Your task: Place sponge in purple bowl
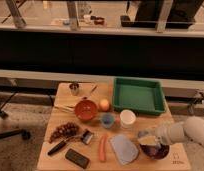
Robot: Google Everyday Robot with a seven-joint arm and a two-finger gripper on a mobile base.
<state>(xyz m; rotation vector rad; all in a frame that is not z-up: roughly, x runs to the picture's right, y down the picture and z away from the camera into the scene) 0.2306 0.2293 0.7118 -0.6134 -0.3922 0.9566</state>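
Note:
The purple bowl (154, 150) sits at the front right of the wooden table (60, 155). A pale yellow sponge (148, 140) is at the bowl's far-left rim, right at my gripper (145, 136). My white arm (187, 131) reaches in from the right edge, with the gripper just over the bowl's left side. Whether the sponge rests in the bowl or hangs in the gripper cannot be told.
A green tray (138, 96) stands at the back right. A white cup (127, 118), a small blue cup (108, 120), an orange bowl (86, 109), an orange fruit (104, 104), a carrot (103, 148), a grey cloth (123, 148), grapes (65, 131) and a dark block (77, 158) lie around.

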